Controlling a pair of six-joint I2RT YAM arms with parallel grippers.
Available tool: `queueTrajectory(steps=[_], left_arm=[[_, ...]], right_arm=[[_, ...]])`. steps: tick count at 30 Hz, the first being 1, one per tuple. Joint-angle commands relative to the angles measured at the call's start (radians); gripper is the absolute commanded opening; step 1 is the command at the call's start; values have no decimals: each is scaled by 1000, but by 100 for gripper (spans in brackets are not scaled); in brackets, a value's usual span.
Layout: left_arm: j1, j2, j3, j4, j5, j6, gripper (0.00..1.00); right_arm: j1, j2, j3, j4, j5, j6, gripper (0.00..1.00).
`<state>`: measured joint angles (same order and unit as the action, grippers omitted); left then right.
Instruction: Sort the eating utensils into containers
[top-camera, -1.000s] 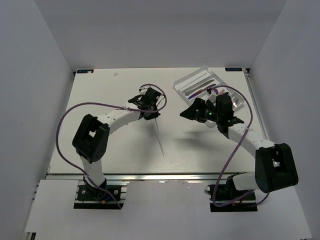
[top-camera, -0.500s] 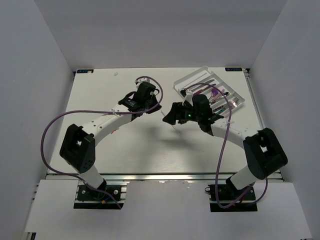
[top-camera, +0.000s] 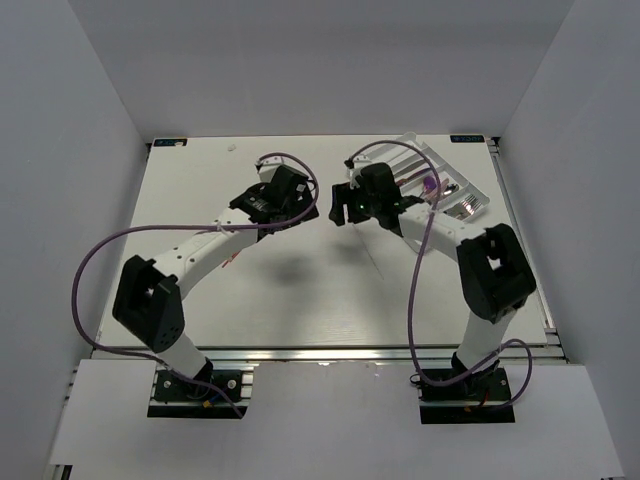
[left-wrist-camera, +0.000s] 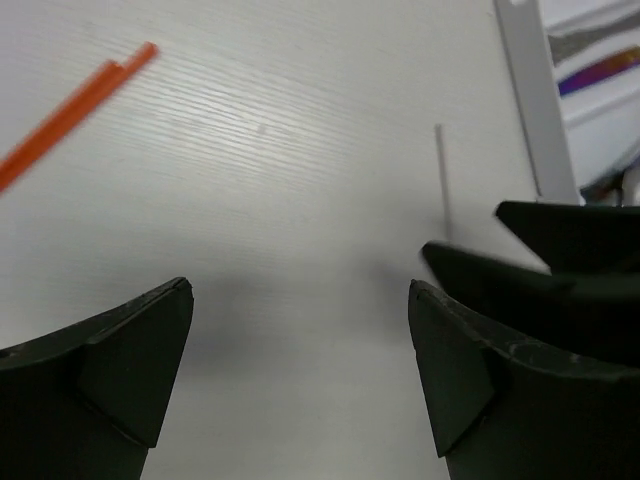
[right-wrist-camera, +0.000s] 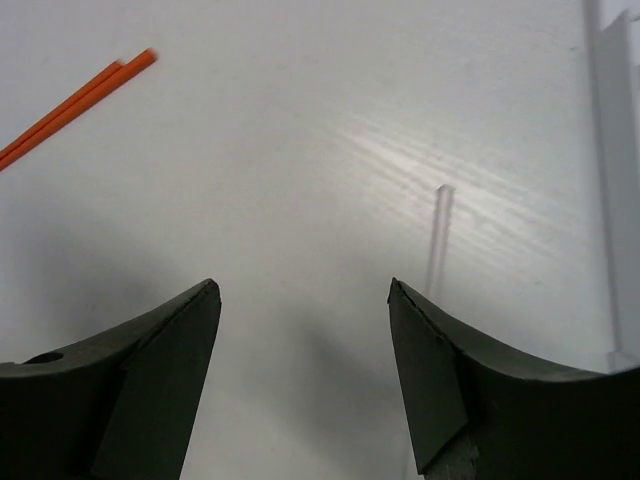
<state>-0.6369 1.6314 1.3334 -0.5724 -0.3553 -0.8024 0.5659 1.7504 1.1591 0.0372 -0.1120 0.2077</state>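
The white tray (top-camera: 408, 143) stands tilted at the far right, its containers holding utensils: a purple one (top-camera: 428, 185) and silver ones (top-camera: 466, 201). In the left wrist view its rim (left-wrist-camera: 528, 100) and an iridescent handle (left-wrist-camera: 610, 70) show at the upper right. My left gripper (top-camera: 304, 206) (left-wrist-camera: 300, 290) is open and empty over bare table. My right gripper (top-camera: 338, 206) (right-wrist-camera: 300, 285) is open and empty too, tip to tip with the left; its black fingers (left-wrist-camera: 560, 250) reach into the left wrist view.
A thin pale rod (top-camera: 372, 258) (left-wrist-camera: 441, 180) (right-wrist-camera: 438, 240) lies on the table by the right gripper. Orange sticks (left-wrist-camera: 75, 115) (right-wrist-camera: 70, 110) lie farther off. The tray's edge (right-wrist-camera: 610, 150) shows right of the right gripper.
My left gripper has opened. The right arm swung left, away from the tray, to meet the left gripper. The thin rod, earlier below the left gripper, now lies farther right.
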Motion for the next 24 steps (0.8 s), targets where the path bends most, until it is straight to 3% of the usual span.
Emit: queueTrajectory(steps=[1,8,14,19,24], left_arm=[[2,-133,52,-133,-207,49,98],[2,-297,-38,-188,-260,300,98],[3,-442,-180,-190,-398,397,98],[8,-530,-396,-59,-429,385,98],[118,-541,-408,-47,-348,402,98]], right_arm=[[-46,89,146,-187,107,-64,73],[-90,264,318,-306,75,-152,63],[-90,376,430,-368,69,-180,59],[-83,429,464,-440,97,-194,35],[-48,478,430,-493,215,-188,24]])
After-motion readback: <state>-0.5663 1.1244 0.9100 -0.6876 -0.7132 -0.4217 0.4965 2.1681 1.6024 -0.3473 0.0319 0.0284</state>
